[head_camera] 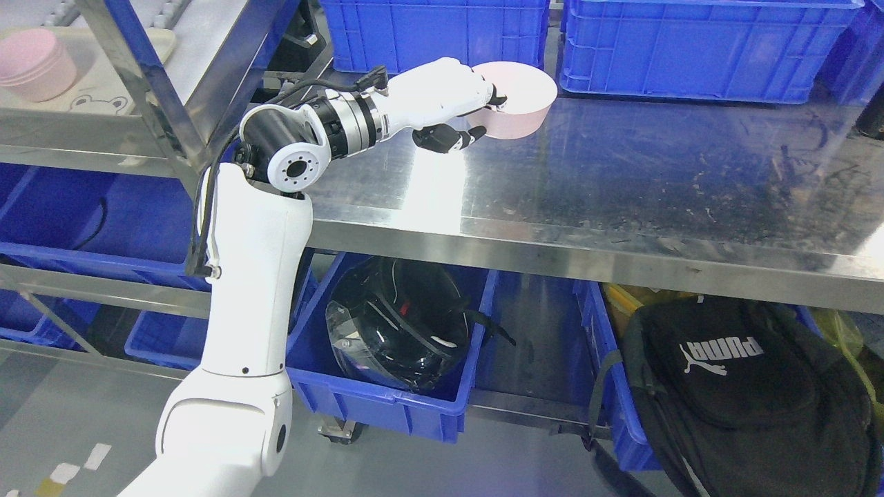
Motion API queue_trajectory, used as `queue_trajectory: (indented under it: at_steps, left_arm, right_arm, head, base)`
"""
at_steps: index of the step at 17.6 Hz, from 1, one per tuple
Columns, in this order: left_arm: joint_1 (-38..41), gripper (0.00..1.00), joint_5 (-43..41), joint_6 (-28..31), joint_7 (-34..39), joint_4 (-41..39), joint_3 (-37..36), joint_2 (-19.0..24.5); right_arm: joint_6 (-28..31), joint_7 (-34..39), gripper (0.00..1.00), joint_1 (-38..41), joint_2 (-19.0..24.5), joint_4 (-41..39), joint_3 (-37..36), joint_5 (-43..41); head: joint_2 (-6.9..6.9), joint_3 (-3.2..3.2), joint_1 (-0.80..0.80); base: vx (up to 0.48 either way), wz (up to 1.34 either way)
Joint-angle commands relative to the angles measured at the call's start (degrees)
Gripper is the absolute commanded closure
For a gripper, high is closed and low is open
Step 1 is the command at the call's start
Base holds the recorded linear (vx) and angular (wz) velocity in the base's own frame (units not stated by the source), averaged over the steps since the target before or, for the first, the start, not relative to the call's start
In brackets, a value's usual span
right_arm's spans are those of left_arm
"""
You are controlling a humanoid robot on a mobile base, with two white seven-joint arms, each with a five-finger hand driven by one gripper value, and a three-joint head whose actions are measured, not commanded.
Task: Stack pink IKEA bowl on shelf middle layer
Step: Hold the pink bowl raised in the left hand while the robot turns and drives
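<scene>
A pink bowl [521, 100] is held up above the steel table [621, 172] near its far edge. My left hand [476, 114] reaches across the table and is shut on the bowl's near left rim, with fingers over the rim and dark fingertips [445, 140] below it. A stack of pink bowls [38, 65] stands on a pale tray [110, 76] on the steel shelf [90, 117] at the top left, well left of the hand. The right arm is out of view.
Blue crates [690, 48] line the back of the table behind the bowl. A shelf post [148, 90] stands between the hand and the bowl stack. Under the table are a blue bin with a black helmet [400, 331] and a black backpack [732, 386].
</scene>
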Motion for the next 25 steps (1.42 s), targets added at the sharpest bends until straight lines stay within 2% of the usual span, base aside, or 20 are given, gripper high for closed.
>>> queue_trajectory:
  at_steps: [1, 11, 25]
  left_arm:
    - [-0.3, 1.00, 1.6, -0.1, 0.5, -1.2, -1.3, 1.0]
    - [0.4, 0.99, 2.6, -0.3, 0.8, -1.2, -2.1, 1.0]
    - [1.5, 0.99, 2.5, -2.7, 2.0, -2.1, -0.8, 1.0]
  right_arm:
    - [0.0, 0.0, 0.00, 1.3, -1.0, -1.0, 0.0, 0.0]
    - [0.0, 0.0, 0.00, 1.3, -1.0, -1.0, 0.0, 0.0]
    - [0.0, 0.0, 0.00, 1.3, -1.0, -1.0, 0.0, 0.0]
  head:
    - [0.00, 0.00, 0.00]
    - [0.00, 0.00, 0.00]
    - [0.02, 0.00, 0.00]
  base:
    - [-0.034, 0.19]
    - [-0.037, 0.61]
    - [0.035, 1.24]
